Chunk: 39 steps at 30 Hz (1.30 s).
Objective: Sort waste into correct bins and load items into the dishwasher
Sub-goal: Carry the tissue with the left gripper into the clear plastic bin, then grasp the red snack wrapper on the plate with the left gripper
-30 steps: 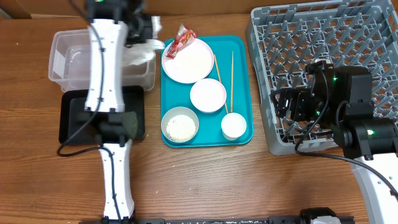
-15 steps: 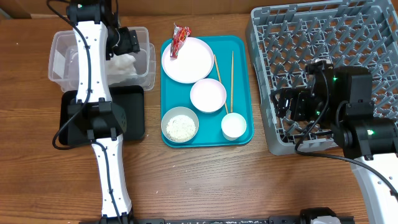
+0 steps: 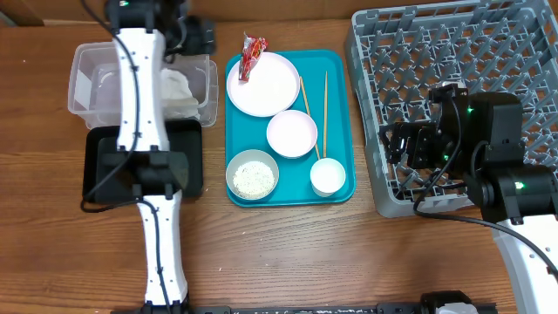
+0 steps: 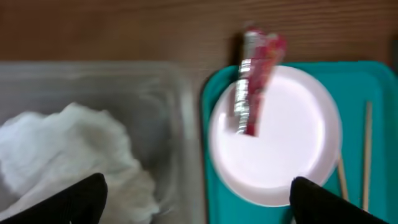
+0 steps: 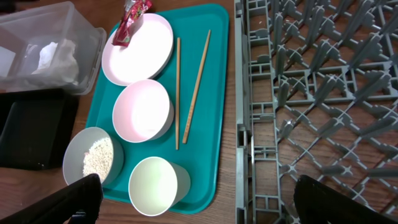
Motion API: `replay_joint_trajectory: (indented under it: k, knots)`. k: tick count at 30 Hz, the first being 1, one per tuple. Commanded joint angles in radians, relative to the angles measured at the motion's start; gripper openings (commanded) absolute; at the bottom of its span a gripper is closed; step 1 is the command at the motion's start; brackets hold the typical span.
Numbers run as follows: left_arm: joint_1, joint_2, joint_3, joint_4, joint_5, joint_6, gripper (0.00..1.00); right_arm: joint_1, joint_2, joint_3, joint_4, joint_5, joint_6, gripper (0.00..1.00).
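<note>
The crumpled white napkin (image 3: pixel 175 85) (image 4: pixel 68 152) lies loose inside the clear tub (image 3: pixel 96 83). My left gripper (image 3: pixel 202 39) (image 4: pixel 199 202) hangs open above the tub's far right corner, holding nothing. The red-and-white wrapper (image 3: pixel 251 54) (image 4: pixel 258 78) rests on the rim of the white plate (image 3: pixel 266 85) (image 4: pixel 280 146). On the teal tray (image 3: pixel 340 78) also sit a white bowl (image 3: pixel 291 133), a grey-green bowl of rice (image 3: pixel 253 176), a white cup (image 3: pixel 329 177) (image 5: pixel 155 186) and two chopsticks (image 3: pixel 324 100). My right gripper (image 3: pixel 392 144) (image 5: pixel 208 202) is open and empty over the grey dish rack's (image 3: pixel 462 61) left edge.
The black tray (image 3: pixel 100 166) lies in front of the clear tub, partly under my left arm. The dish rack fills the right side, close to the teal tray's right edge. Bare wooden table (image 3: pixel 305 253) stretches along the front.
My left gripper opened and let go of the napkin, which dropped into the clear tub. The gripper then drew back toward the far edge. The right arm has not moved.
</note>
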<state>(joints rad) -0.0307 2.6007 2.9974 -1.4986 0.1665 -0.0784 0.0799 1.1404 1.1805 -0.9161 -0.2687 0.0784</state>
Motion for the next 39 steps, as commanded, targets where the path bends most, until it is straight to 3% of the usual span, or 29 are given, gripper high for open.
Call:
replay_joint_trajectory:
  k: [1, 11, 18, 22, 25, 39]
  knots:
    - [-0.113, -0.026, -0.049, 0.059, -0.007, 0.091, 0.96, 0.003, 0.004, 0.025, 0.005, -0.024, 0.005, 1.0]
    - [-0.217, -0.016, -0.325, 0.324, -0.223, 0.0, 0.95, 0.003, 0.028, 0.025, -0.002, -0.025, 0.005, 1.0]
    - [-0.205, -0.015, -0.407, 0.405, -0.222, 0.005, 0.96, 0.003, 0.047, 0.023, -0.018, -0.025, 0.005, 1.0]
    - [-0.205, -0.014, -0.451, 0.45, -0.202, 0.067, 0.98, 0.003, 0.048, 0.023, -0.018, -0.025, 0.005, 1.0]
    - [-0.208, -0.014, -0.492, 0.47, -0.171, 0.114, 0.95, 0.003, 0.048, 0.023, -0.021, -0.025, 0.005, 1.0]
    - [-0.208, -0.01, -0.637, 0.576, -0.17, 0.107, 0.82, 0.003, 0.048, 0.023, -0.022, -0.025, 0.005, 1.0]
